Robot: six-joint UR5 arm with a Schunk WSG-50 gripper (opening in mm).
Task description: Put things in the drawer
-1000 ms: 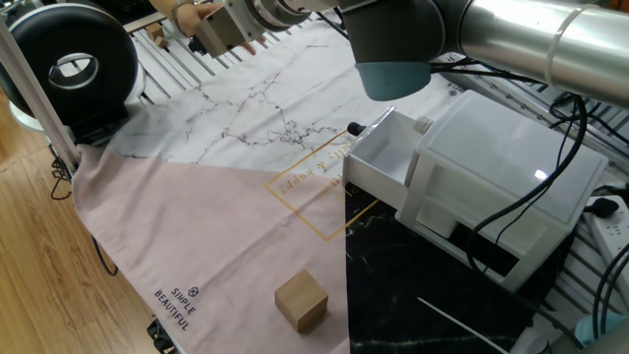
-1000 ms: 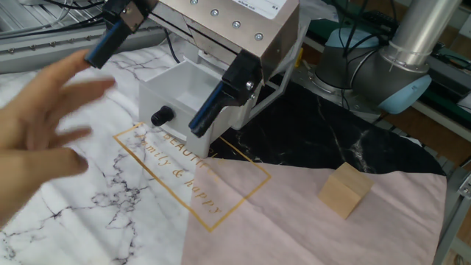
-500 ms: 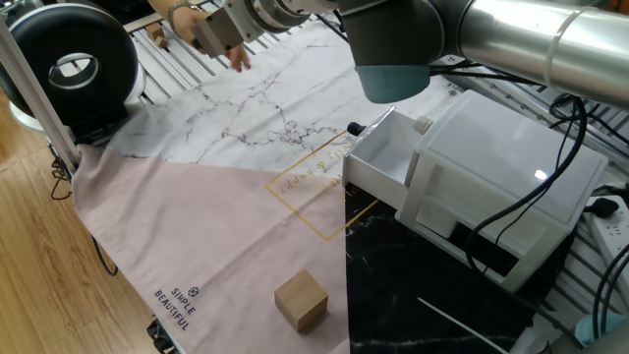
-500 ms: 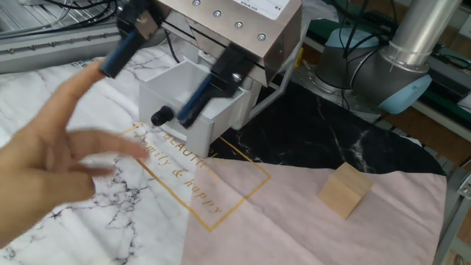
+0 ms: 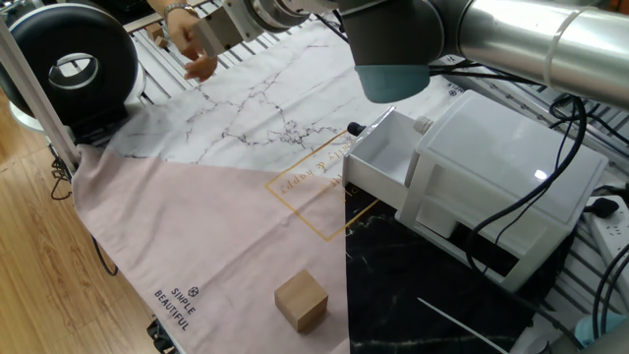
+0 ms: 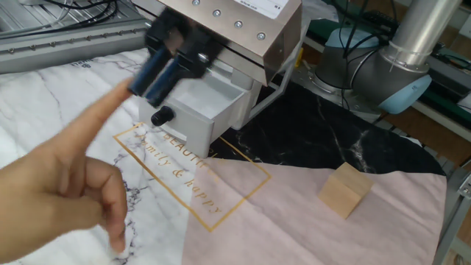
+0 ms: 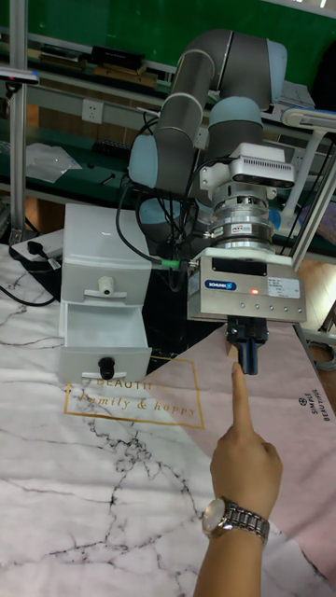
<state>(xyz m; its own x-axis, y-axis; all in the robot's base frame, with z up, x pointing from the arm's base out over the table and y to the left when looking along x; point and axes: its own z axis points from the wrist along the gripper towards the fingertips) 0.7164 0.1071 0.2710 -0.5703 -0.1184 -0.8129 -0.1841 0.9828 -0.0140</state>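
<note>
The white drawer (image 5: 378,155) stands pulled out of its boxy white cabinet (image 5: 511,187), black knob (image 6: 160,116) facing forward. What I can see of its inside looks bare; the far part is hidden behind the claw in the other fixed view. A second, upper drawer (image 7: 105,279) in the tall view is pushed in.

The wooden cube (image 5: 301,300) sits on the pink cloth (image 5: 197,246) at the bench's near edge, beside the black marble-patterned mat (image 5: 413,295) and well apart from the drawer.

The claw (image 7: 245,354) hangs above the bench with nothing in it, its dark fingers (image 6: 158,70) drawn close together. A second ago they were spread wide, one on each side of the drawer's front; half a second ago they were nearer each other. A person's hand (image 7: 245,462), wearing a wristwatch (image 7: 233,519), now points one finger up to the fingertips; earlier it was an open, blurred palm further left.
</note>
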